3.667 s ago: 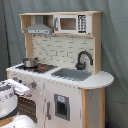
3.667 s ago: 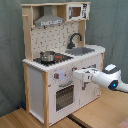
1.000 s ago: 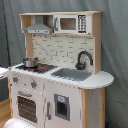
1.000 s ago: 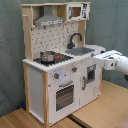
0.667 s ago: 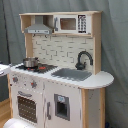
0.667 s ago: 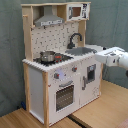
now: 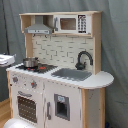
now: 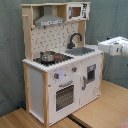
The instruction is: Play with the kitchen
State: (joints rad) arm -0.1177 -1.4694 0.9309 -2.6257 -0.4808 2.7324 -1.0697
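The kitchen (image 7: 55, 75) stands upright on a wooden desk (image 8: 95, 112) before a grey curtain (image 7: 115, 45); in both exterior views its doors are shut. A small pot (image 8: 48, 56) sits on the stovetop (image 8: 52, 60); beside it lies the grey sink (image 7: 71, 74), with the black faucet (image 7: 82, 59) arching over its back edge. Above, the hood (image 7: 38, 29) hangs over the stove, and the microwave (image 7: 70, 23) sits on the shelf next to it; below, the oven door (image 8: 64, 96) has knobs (image 8: 59, 76) above it. In the second exterior view the arm (image 8: 116, 47) is at the second exterior view's right, level with the sink and apart from the kitchen; whether the claw is apart or together I cannot tell. In the first exterior view a white part shows at the first exterior view's left edge, near the pot.
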